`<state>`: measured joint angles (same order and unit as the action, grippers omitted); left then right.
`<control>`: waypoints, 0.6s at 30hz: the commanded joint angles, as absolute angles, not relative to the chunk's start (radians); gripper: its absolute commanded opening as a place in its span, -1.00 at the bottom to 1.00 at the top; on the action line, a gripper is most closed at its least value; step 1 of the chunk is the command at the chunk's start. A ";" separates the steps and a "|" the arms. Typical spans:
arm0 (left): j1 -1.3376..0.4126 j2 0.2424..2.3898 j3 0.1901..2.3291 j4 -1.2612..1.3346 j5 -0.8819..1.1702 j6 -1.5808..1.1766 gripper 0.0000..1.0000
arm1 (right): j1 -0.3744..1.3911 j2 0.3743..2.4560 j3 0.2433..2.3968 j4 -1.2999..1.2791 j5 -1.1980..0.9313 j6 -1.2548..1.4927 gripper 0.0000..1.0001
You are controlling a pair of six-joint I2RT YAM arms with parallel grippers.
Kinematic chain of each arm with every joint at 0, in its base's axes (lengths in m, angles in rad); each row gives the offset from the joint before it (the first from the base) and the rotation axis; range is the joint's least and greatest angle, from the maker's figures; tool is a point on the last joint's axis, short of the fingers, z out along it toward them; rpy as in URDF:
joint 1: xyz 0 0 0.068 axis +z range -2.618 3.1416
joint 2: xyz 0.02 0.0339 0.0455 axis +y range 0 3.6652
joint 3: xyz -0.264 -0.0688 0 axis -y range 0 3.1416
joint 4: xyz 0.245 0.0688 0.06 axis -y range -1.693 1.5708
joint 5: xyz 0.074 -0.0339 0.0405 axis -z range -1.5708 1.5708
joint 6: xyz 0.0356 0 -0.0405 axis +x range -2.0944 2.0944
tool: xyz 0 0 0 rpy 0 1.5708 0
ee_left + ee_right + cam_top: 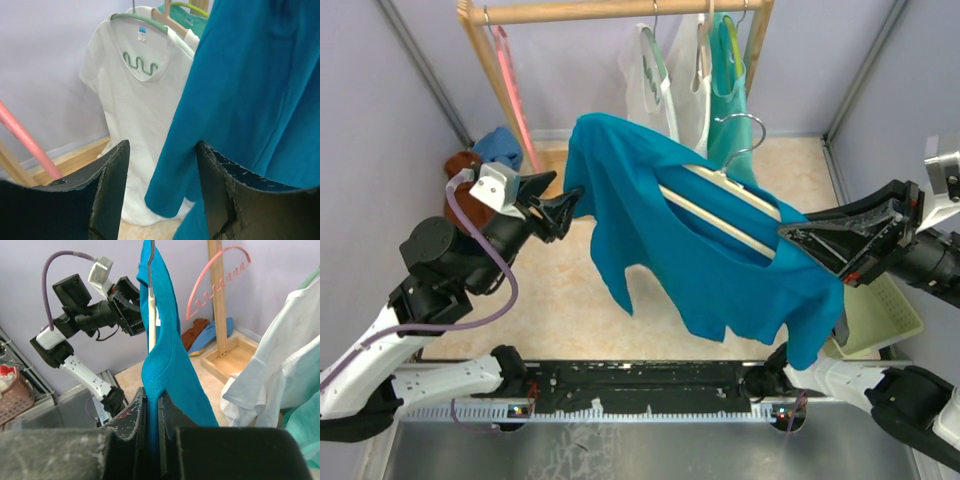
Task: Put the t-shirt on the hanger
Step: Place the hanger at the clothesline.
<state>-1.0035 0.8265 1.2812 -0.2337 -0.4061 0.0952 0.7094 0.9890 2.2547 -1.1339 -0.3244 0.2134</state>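
The teal-blue t-shirt (720, 270) hangs in the air, draped over the cream hanger (730, 205), whose bars show through the neck opening. The silver hook (745, 135) sticks up behind. My right gripper (788, 235) is shut on the shirt's shoulder at the hanger's right end. In the right wrist view its jaws (151, 392) pinch the teal fabric (165, 355) below the hanger's arm (151, 315). My left gripper (570, 205) is open at the shirt's left edge. In the left wrist view (162, 145) the teal cloth (250, 90) hangs by the right finger, not gripped.
A wooden rack (620, 10) at the back carries white shirts (650, 75), a mint tank top (728, 90) and a pink hanger (515, 95). Blue and brown cloths (485, 155) lie by its left foot. A pale green basket (885, 315) sits at the right.
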 commanded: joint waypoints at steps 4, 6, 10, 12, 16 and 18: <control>-1.002 0.860 1.314 -0.189 -0.273 0.132 0.13 | 0.703 0.959 2.209 -1.000 -0.370 0.245 -1.00; -1.002 0.882 1.328 -0.197 -0.282 0.136 -0.24 | 0.703 0.957 2.207 -0.997 -0.372 0.245 -1.00; -1.002 0.911 1.370 -0.219 -0.340 0.152 -1.00 | 0.703 0.951 2.203 -1.001 -0.364 0.243 -1.00; -1.002 0.906 1.383 -0.216 -0.365 0.158 -1.00 | 0.702 0.946 2.201 -1.004 -0.356 0.241 -1.00; -1.002 0.888 1.421 -0.220 -0.437 0.174 -1.00 | 0.702 0.935 2.185 -1.008 -0.339 0.233 -1.00; -1.002 0.877 1.436 -0.223 -0.461 0.183 -1.00 | 0.703 0.930 2.174 -1.007 -0.331 0.232 -1.00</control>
<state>-1.0035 0.9142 1.3746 -0.2321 -0.3813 0.1539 0.7094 0.9478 2.1822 -1.1294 -0.3454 0.2314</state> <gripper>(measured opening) 0.006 0.058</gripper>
